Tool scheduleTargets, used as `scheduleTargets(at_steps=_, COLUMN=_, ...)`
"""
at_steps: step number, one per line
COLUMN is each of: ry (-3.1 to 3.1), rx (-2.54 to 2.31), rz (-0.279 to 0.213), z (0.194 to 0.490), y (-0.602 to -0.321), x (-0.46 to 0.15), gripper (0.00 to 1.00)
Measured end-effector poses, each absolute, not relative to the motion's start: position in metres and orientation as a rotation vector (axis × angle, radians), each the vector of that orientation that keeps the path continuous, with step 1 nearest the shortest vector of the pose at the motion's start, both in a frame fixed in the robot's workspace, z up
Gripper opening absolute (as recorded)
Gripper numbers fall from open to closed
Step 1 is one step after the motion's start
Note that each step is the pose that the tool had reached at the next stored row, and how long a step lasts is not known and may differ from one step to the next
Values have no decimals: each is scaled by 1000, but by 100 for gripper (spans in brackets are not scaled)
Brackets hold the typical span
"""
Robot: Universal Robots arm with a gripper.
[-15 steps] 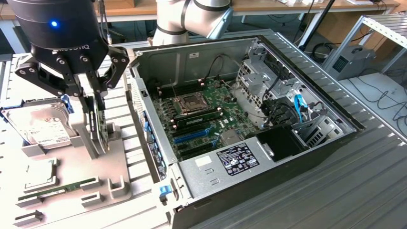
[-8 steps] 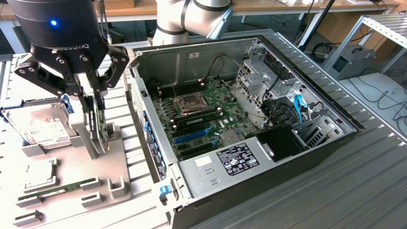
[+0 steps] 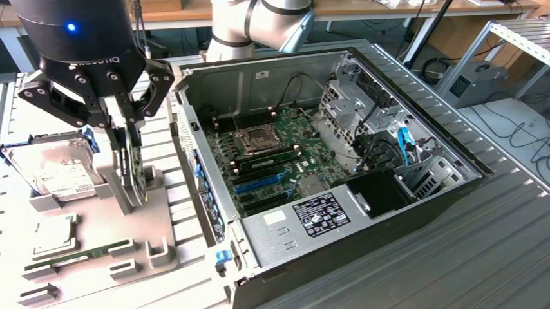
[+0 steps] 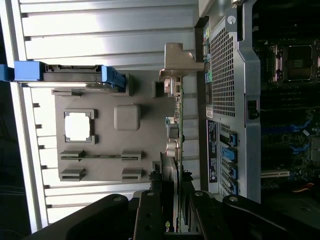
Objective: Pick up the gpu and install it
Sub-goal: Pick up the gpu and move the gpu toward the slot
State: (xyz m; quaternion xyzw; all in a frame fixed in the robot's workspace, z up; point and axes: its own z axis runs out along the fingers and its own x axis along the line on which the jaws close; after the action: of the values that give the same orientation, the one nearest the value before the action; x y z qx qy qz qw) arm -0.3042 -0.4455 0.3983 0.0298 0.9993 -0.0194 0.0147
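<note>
The gpu (image 3: 130,168) is a thin black card standing on edge in a slot of the grey fixture (image 3: 159,248), at the exterior view's left of the open computer case (image 3: 413,193). My gripper (image 3: 122,131) hangs straight over it, its two black fingers (image 3: 103,116) shut on the card's upper edge. In the wrist view the gpu (image 4: 178,125) appears edge-on, running out from between the fingers (image 4: 150,210) of the gripper (image 4: 172,202). Inside the case, the motherboard's blue expansion slots (image 3: 257,183) lie bare.
On the fixture, a silver hard drive (image 3: 56,170) stands beside the card. A processor (image 3: 53,235) and a green memory stick (image 3: 69,257) lie nearer the front. The case's perforated rear wall (image 4: 225,75) rises close beside the card. The drive cage and cables (image 3: 387,148) fill the case's far end.
</note>
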Motion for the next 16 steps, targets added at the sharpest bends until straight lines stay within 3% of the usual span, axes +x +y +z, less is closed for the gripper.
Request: scheduleTargets(at_steps=16, ry=3110, rx=93, rz=-60, z=404, y=-445, x=-304, gripper=26)
